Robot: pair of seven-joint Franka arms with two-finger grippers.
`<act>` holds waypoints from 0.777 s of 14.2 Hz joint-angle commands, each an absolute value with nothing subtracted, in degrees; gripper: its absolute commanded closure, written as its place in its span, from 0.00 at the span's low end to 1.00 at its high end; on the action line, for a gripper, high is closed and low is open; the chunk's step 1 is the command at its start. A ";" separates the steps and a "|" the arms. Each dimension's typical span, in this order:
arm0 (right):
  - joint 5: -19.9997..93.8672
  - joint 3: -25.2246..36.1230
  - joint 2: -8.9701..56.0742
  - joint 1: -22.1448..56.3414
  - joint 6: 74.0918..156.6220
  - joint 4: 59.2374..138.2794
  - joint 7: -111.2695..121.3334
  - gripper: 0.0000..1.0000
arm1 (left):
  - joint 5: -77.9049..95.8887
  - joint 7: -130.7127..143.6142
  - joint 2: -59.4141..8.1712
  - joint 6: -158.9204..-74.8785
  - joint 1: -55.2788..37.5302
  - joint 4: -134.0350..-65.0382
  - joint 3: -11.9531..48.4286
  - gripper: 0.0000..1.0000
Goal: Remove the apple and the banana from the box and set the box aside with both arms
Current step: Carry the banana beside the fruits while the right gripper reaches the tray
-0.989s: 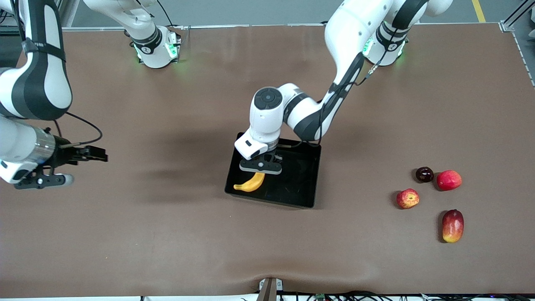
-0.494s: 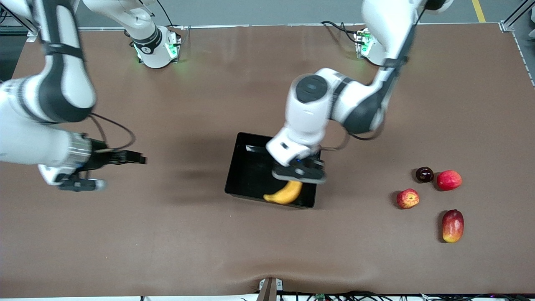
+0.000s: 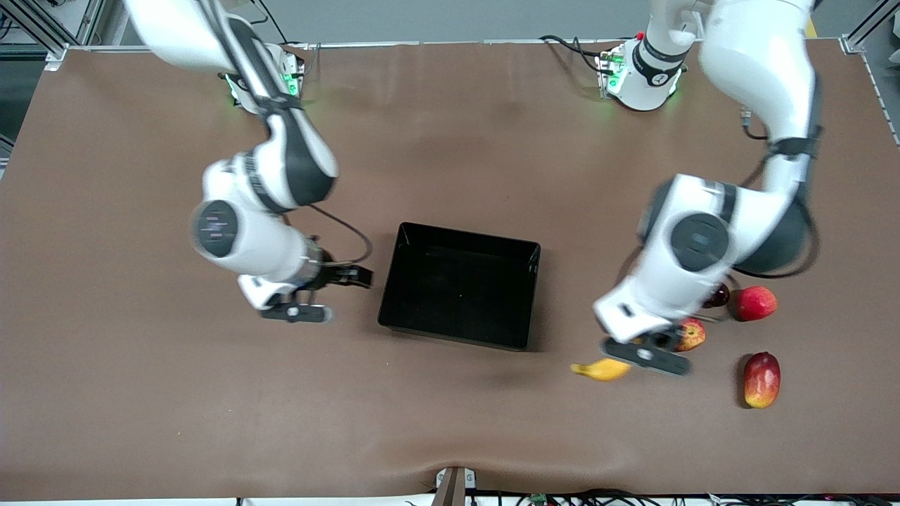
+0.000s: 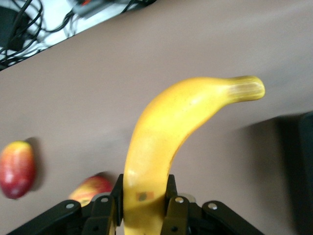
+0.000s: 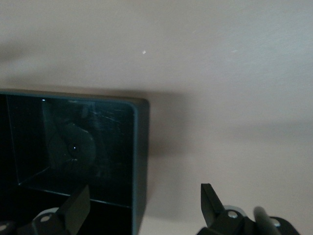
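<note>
We see the left gripper [image 3: 645, 353] up in the air over the brown table covering [image 3: 450, 436], clamped on one end of a curved yellow banana [image 3: 600, 370]; the left wrist view shows its black fingers [image 4: 108, 211] pressed against both sides of the fruit, whose stem end points away from the wrist; the gripper hangs over bare table between the box and the fruit cluster, just beside a small round red apple with yellow streaks [image 3: 690, 334], which rests on the table toward the left arm's end. The black rectangular shallow plastic bin [image 3: 460, 284] with low upright walls sits at mid-table with nothing in it. We find the right gripper [image 3: 299, 311] high over the table just beside the bin's wall toward the right arm's end; its fingers stand spread wide and hold nothing, and in the right wrist view one finger [image 5: 73, 208] shows over the bin's corner and the other over bare table. Near the apple lie a small dark maroon round fruit [image 3: 718, 294], partly hidden by the left arm, a rounder red fruit [image 3: 756, 303] farther from the camera than the apple, and an elongated red-yellow mango [image 3: 761, 379], nearer to the camera than the apple.
</note>
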State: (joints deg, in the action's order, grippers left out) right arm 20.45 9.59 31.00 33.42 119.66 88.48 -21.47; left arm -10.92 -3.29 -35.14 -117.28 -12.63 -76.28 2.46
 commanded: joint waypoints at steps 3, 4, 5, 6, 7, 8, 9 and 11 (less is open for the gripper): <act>18.20 10.46 36.38 37.52 122.43 87.63 -23.90 0.10 | -11.34 -22.39 -40.07 -125.05 -0.63 -76.99 3.34 1.00; 18.02 10.55 37.26 38.40 122.43 87.71 -23.91 0.29 | -11.25 -23.54 -41.47 -126.81 0.43 -76.91 3.34 1.00; 17.93 10.55 37.96 39.02 122.52 87.71 -23.99 0.45 | -11.42 -23.90 -42.62 -128.39 1.14 -76.90 3.34 1.00; 17.93 10.46 38.66 39.28 122.95 87.71 -23.99 0.64 | -11.60 -24.43 -44.11 -130.24 1.84 -76.90 3.25 1.00; 18.02 10.46 38.93 39.46 123.48 87.71 -23.99 0.76 | -11.60 -25.65 -45.77 -132.52 2.98 -76.82 3.25 1.00; 18.02 10.46 39.20 39.46 123.66 87.71 -23.99 0.86 | -11.60 -26.53 -47.44 -135.15 4.03 -76.73 3.25 1.00; 18.02 10.46 39.63 39.55 123.75 87.71 -23.99 0.92 | -11.43 -26.63 -48.50 -136.65 4.56 -76.73 3.25 1.00; 18.10 10.46 39.73 39.64 123.66 87.71 -23.99 1.00 | -11.25 -26.54 -49.83 -137.72 4.92 -76.73 3.25 1.00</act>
